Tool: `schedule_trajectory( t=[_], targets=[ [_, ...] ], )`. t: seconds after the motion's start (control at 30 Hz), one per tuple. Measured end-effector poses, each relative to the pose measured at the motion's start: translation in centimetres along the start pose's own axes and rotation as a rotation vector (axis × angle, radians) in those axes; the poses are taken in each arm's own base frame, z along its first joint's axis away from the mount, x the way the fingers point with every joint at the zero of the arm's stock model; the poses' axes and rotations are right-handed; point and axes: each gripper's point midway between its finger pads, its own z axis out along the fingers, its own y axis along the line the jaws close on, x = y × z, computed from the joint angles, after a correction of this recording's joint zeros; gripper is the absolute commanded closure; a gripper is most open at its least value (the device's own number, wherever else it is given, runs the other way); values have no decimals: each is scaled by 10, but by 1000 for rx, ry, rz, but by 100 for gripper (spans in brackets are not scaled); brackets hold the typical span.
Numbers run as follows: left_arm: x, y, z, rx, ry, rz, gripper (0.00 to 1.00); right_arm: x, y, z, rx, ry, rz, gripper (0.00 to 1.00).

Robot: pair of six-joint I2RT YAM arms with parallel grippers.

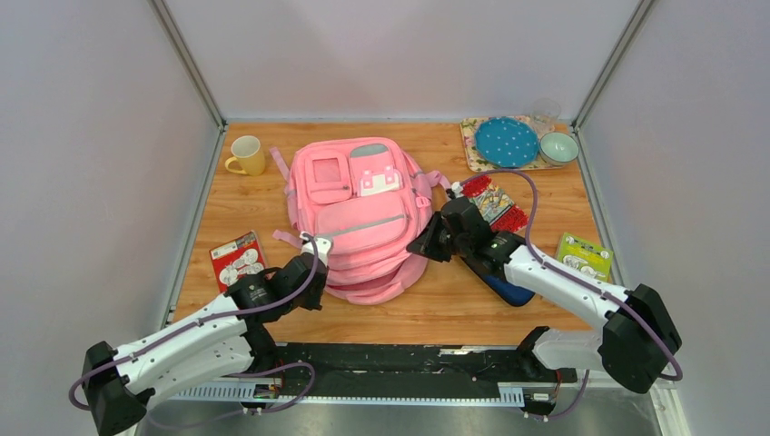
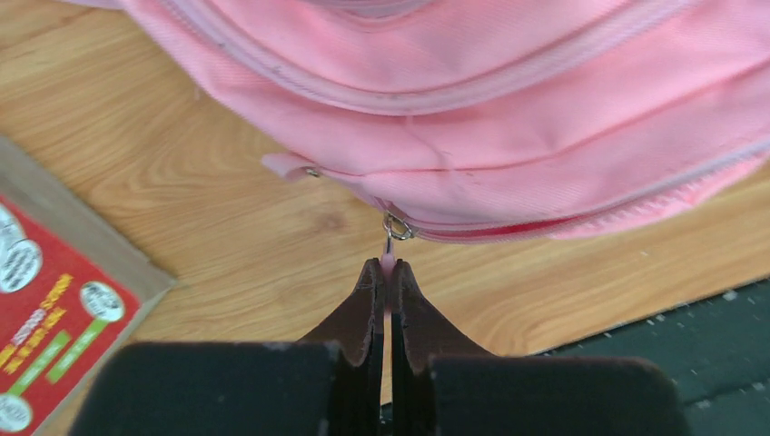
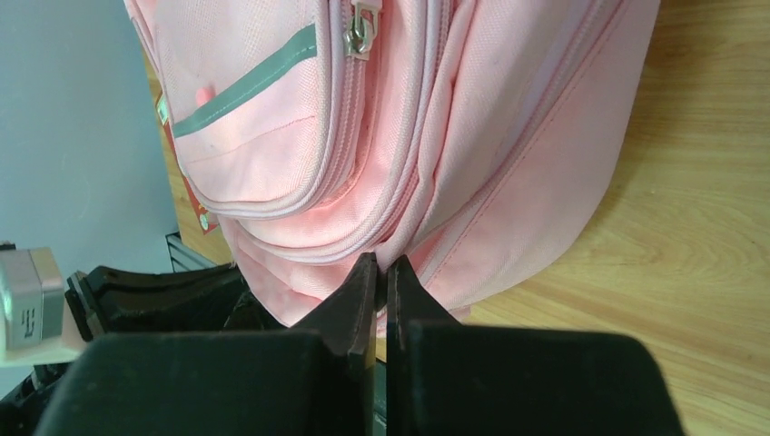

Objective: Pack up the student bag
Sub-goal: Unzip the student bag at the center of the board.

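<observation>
The pink student bag [image 1: 354, 218] lies flat in the middle of the table, front pockets up. My left gripper [image 1: 313, 275] is at its near left edge. In the left wrist view the left gripper [image 2: 385, 265] is shut on a small pink zipper pull [image 2: 389, 247], which hangs from a metal ring on the bag [image 2: 508, 136]. My right gripper [image 1: 420, 247] is at the bag's right side. In the right wrist view the right gripper [image 3: 382, 262] is shut on a fold of the bag [image 3: 436, 136] beside a zip seam.
A yellow mug [image 1: 246, 155] stands at the back left and a red card pack [image 1: 237, 260] lies left of the bag. A red patterned item [image 1: 493, 203], a navy pouch [image 1: 508, 289] and a green pack [image 1: 583, 255] lie on the right. A tray [image 1: 472, 145] holds a blue plate [image 1: 506, 142] and a bowl [image 1: 558, 147].
</observation>
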Motion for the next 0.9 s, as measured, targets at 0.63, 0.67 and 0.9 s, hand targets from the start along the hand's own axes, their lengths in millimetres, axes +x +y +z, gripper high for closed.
schedule_trajectory(
  t=[0.63, 0.67, 0.9],
  targets=[
    [-26, 64, -5, -266, -251, -131, 26, -13, 44, -29, -157, 19, -84, 100],
    [-27, 65, -7, -263, -257, -126, 24, -12, 44, -29, -160, 24, -84, 100],
    [-31, 44, -18, -131, -246, -107, 16, -10, 47, -28, -179, 50, -59, 100]
  ],
)
